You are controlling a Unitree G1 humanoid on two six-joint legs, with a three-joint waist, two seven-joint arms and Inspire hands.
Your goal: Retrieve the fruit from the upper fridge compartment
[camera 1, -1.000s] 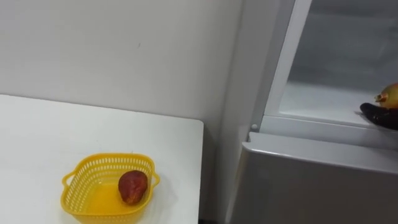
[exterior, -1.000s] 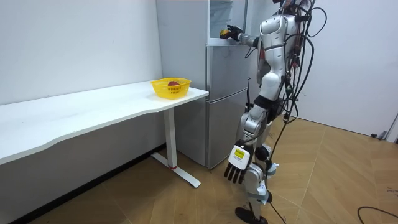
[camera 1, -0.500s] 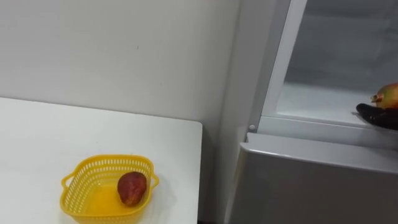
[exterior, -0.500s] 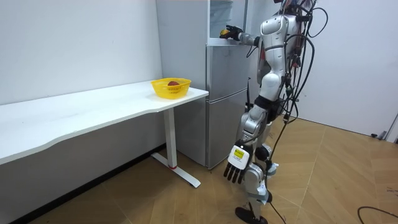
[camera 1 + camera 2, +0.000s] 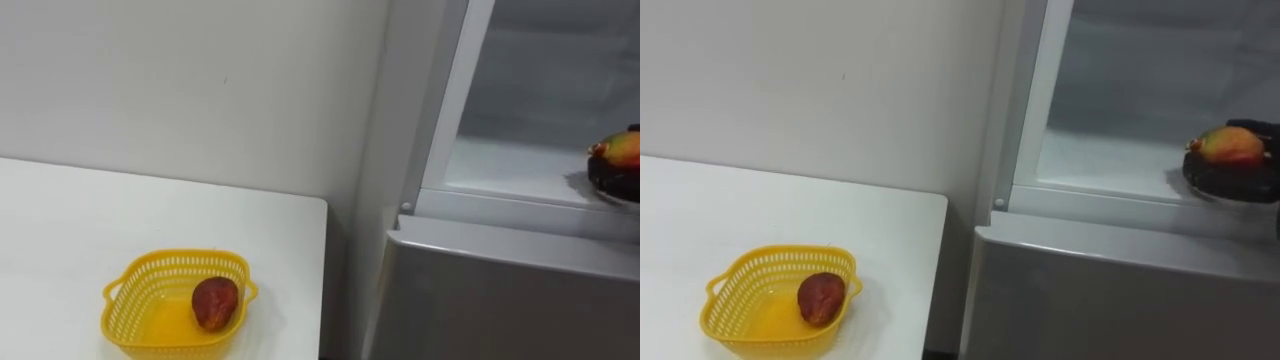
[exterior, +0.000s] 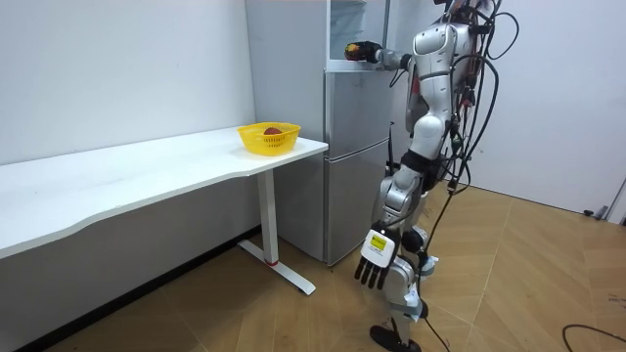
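A yellow-green fruit with a red blush [image 5: 1230,145] is in the open upper fridge compartment [image 5: 1110,150], just above its white shelf. My right hand [image 5: 1232,178], dark, comes in from the right and cups the fruit with its fingers curled round the underside. The room view has me standing upright in front of the fridge [image 6: 352,156], right hand [image 6: 366,51] raised at the upper compartment. My left hand [image 6: 375,264] hangs low beside my leg, fingers straight.
A yellow plastic basket [image 5: 135,285] holding a dark red fruit [image 5: 213,302] sits near the right end of the white table [image 5: 80,210]. The table's edge stands close to the fridge side. The grey lower fridge door [image 5: 500,295] is closed below the shelf.
My right hand lay flat in front of the fruit before; its fingers have now curled round it and raised it slightly off the shelf. The left hand has stayed down.
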